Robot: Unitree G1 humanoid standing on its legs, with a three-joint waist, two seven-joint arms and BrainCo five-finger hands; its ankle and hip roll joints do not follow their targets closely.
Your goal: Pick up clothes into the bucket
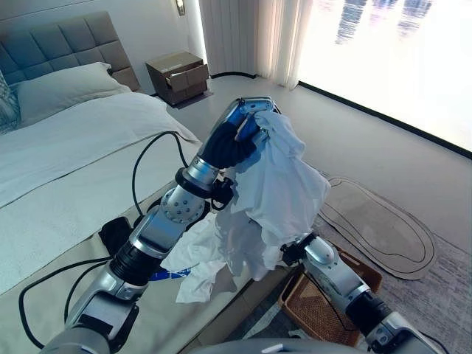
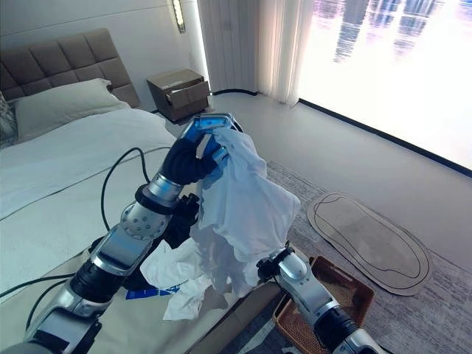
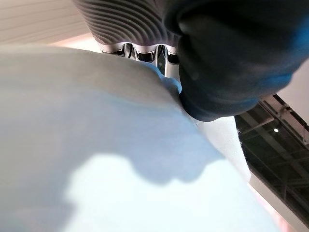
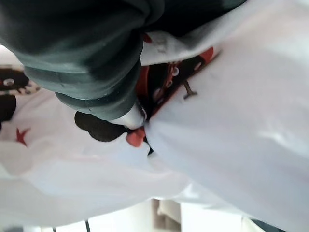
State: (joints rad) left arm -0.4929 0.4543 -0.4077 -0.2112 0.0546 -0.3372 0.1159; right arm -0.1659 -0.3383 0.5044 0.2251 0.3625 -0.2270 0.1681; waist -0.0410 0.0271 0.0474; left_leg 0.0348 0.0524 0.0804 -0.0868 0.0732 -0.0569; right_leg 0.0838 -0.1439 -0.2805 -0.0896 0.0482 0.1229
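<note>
While a white garment [image 1: 276,199] is being held aloft beside the bed [image 1: 66,162], it is being pinched at its top edge by the curled fingers of the left hand [image 1: 240,136], so that the cloth is hanging lengthwise, straight down from that hand. The woven basket [image 1: 335,306] that is apparently serving as the bucket is sitting on the floor below and toward the robot's right of the dangling cloth, just past the bed's corner; a swing to the right and a lowering are judged to be what the coming move calls for. The right hand [image 2: 274,267] is being lost in the garment's lower folds, nearer the basket than the left, and its fingers are nearly closed and still closing. The garment is looking thin, limp and creased, with black and red printed marks being shown on it in the right wrist view. More white cloth [image 1: 195,269] is lying crumpled on the bed's edge beneath.
</note>
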